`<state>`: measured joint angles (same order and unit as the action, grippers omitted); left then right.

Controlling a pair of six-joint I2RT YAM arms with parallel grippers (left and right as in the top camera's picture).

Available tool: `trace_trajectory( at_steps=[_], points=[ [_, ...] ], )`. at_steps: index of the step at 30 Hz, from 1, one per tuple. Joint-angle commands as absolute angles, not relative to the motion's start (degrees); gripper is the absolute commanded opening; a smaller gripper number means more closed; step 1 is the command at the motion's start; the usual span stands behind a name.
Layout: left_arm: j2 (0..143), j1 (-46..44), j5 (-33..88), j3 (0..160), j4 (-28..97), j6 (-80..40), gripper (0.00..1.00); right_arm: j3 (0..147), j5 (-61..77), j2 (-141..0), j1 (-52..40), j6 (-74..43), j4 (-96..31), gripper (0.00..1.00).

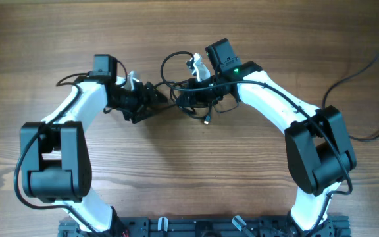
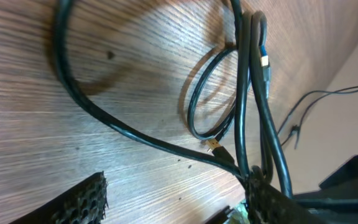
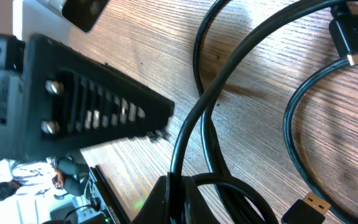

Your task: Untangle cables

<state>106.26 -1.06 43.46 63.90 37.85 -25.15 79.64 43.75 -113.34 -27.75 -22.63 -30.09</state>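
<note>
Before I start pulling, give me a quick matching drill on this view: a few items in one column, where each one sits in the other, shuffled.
Items:
1. cables
2. left tool
3. gold-tipped plug
4. separate cord

Places:
a. far right of the table
b. on the wood at the bottom of a small loop
c. mid-table, tangled in a bundle
d. just left of the tangle

Pairs: 1-c, 2-d, 3-b, 4-a
</note>
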Motion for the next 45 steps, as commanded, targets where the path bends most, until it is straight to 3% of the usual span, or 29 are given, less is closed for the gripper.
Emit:
trace_trajectory(
  at_steps=[1, 7, 8, 10, 12, 13, 16, 18, 20, 27, 32, 38, 45],
  points=[
    [106.1, -0.1, 46.0, 63.8, 38.0, -22.2, 0.80, 80.1, 46.4, -113.1, -29.6, -20.5, -31.1, 0.04],
    [106.1, -0.2, 50.0, 63.8, 37.9, -22.3, 0.95, 80.1, 46.4, -113.1, -35.2, -15.9, -32.6, 0.04],
    [106.1, -0.2, 50.1, 63.8, 37.9, -22.3, 0.94, 80.1, 46.4, -113.1, -35.7, -15.3, -32.4, 0.04],
    [106.1, -0.3, 50.1, 63.8, 37.9, -22.3, 0.77, 80.1, 46.4, -113.1, -35.8, -15.2, -32.2, 0.04],
    [106.1, -0.3, 50.1, 63.8, 38.0, -22.3, 0.38, 80.1, 46.4, -113.1, -35.8, -15.2, -31.7, 0.04],
    [106.1, -0.3, 50.1, 63.8, 37.9, -22.3, 0.26, 80.1, 46.5, -113.1, -35.8, -15.6, -31.1, 0.04],
    [106.1, -0.3, 49.9, 63.8, 37.9, -22.3, 0.04, 80.1, 46.7, -113.1, -35.8, -17.2, -28.8, 0.04],
    [106.1, -0.3, 49.9, 63.8, 37.9, -22.3, 0.04, 80.1, 47.1, -113.1, -35.8, -18.6, -27.6, 0.09],
    [106.1, -0.3, 49.8, 63.8, 38.0, -22.8, 0.04, 80.1, 47.3, -113.1, -35.8, -18.6, -27.2, 0.25],
    [106.1, -0.3, 49.4, 63.8, 38.4, -24.8, 0.04, 80.1, 47.3, -112.3, -33.6, -16.8, -27.0, 0.45],
    [106.1, -0.3, 49.4, 63.8, 38.5, -24.9, 0.04, 80.1, 47.2, -107.5, -31.9, -5.6, -32.0, 0.47],
    [106.1, -0.2, 50.0, 63.8, 41.5, -30.1, 0.04, 80.1, 46.2, -106.0, -34.0, 9.1, -41.2, 0.38],
    [106.1, -0.2, 57.5, 63.8, 42.7, -28.7, 0.04, 80.1, 40.6, -106.0, -35.6, 19.5, -42.9, 0.39]
  ],
)
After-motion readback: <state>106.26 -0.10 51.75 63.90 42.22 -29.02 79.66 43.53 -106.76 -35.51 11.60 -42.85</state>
